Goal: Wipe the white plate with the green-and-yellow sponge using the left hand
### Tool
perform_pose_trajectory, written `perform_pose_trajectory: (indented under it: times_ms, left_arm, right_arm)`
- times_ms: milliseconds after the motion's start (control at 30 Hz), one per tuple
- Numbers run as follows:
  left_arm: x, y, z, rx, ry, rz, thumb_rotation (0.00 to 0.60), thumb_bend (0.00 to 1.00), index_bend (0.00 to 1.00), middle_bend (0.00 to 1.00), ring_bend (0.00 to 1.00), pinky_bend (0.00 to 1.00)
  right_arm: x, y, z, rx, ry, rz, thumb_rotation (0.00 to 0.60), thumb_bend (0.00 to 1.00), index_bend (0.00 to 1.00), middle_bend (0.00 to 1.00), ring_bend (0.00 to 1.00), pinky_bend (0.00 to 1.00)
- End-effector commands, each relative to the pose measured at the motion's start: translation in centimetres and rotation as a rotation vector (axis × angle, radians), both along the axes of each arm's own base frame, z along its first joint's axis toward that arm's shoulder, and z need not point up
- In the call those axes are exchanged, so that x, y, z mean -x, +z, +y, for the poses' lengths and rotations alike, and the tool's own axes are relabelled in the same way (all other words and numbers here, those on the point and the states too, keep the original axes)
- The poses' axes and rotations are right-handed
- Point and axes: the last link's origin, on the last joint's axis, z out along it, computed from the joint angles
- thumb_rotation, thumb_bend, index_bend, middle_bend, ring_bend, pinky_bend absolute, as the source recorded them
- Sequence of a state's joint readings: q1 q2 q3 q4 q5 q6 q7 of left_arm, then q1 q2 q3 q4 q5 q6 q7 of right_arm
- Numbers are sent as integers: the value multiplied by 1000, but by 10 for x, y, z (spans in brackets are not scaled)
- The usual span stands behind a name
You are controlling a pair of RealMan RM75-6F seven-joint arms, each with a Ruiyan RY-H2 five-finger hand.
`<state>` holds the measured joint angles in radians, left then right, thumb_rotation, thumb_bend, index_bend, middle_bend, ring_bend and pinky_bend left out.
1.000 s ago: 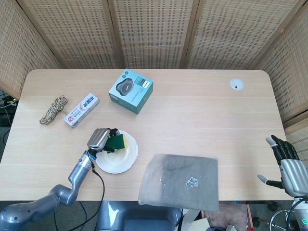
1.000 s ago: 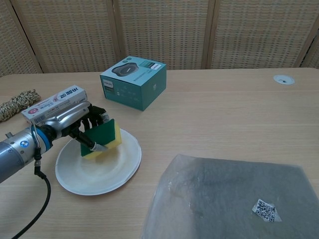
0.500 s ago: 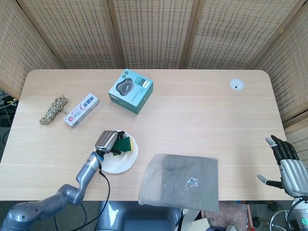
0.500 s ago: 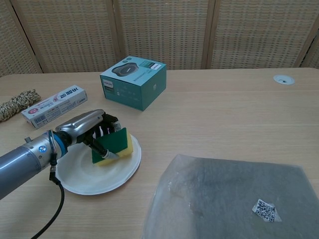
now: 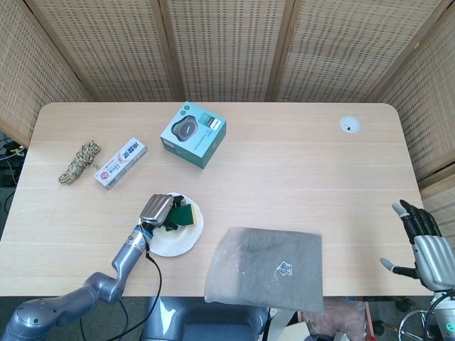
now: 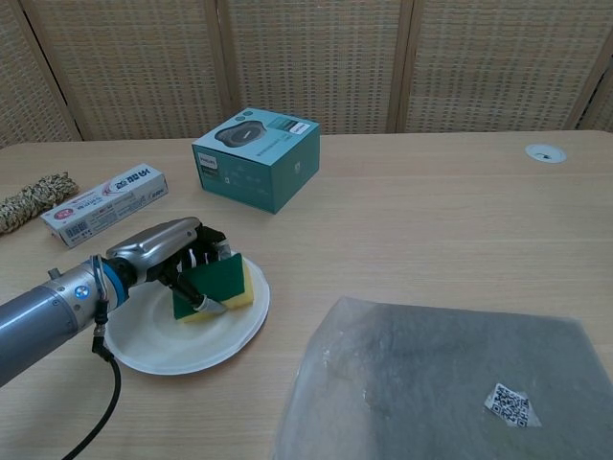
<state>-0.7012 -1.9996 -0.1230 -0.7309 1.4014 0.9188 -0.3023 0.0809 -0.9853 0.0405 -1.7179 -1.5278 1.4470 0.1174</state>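
Note:
The white plate (image 5: 173,241) (image 6: 182,340) lies near the table's front left. My left hand (image 5: 159,210) (image 6: 168,254) grips the green-and-yellow sponge (image 5: 183,216) (image 6: 215,287), green face toward the fingers, yellow side away. The sponge lies slightly tilted, yellow side down, on the plate's far right part. My right hand (image 5: 424,244) hangs off the table's right edge with fingers spread and nothing in it; the chest view does not show it.
A teal box (image 5: 193,133) (image 6: 255,157) stands behind the plate. A white-and-red carton (image 5: 120,162) (image 6: 103,204) and a rope bundle (image 5: 79,161) (image 6: 34,201) lie at the left. A grey cloth bag (image 5: 266,268) (image 6: 441,383) covers the front right. A round grommet (image 5: 349,125) sits far right.
My left hand slid the sponge rightward across the plate, then back slightly toward the front left. The plate shifted a little with it. The right hand stayed still.

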Motion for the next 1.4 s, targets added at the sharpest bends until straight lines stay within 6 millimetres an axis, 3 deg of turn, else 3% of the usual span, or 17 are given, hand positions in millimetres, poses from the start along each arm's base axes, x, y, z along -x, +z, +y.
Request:
perform_pose_trajectory:
  times_ms: [33,267,567,633,733,900,1133,1233,1300,1367,1400]
  left_arm:
    - [-2,3,2,-10,-10,-6,600,158,714,613,495,501]
    - [-12,31,14,-55,-77,-5,600,158,714,613,494,501]
    - [-17,90,29,-75,-210,225,600,158,714,613,494,513]
    - [-10,105,26,-63,-194,261,600,158,714,613,494,512]
    - [27,129,11,-23,-88,326,600,159,714,613,494,506]
    - [68,142,-3,-8,48,339,600,160,713,613,494,501]
    - [98,146,-9,-4,149,319,600,154,711,583,482,443]
    - [110,146,-12,4,195,301,600,50,554,390,322,263]
    - [115,147,-12,10,210,306,600,0,280,118,93,82]
    - [121,152,-14,29,254,314,600,0,90,7,3,8]
    - [121,154,-14,30,264,314,600,0,28,0,0,0]
  right_arm:
    - [0,0,0,0,0,-1,600,0,0,0,0,0]
    - [0,1,0,2,-1,-6,600,0,0,0,0,0]
    - [-1,2,1,2,2,-9,600,0,0,0,0,0]
    - [-1,1,1,0,3,-9,600,0,0,0,0,0]
    - [-3,1,4,-3,9,-8,600,0,0,0,0,0]
    - [-4,0,5,-7,12,-7,600,0,0,0,0,0]
    - [-6,0,5,-10,16,-5,600,0,0,0,0,0]
    - [-6,0,6,-11,18,-4,600,0,0,0,0,0]
    - [-6,-1,6,-12,19,-3,600,0,0,0,0,0]
    - [-7,0,7,-12,20,-5,600,0,0,0,0,0]
    - [-7,0,7,-12,21,-5,600,0,0,0,0,0]
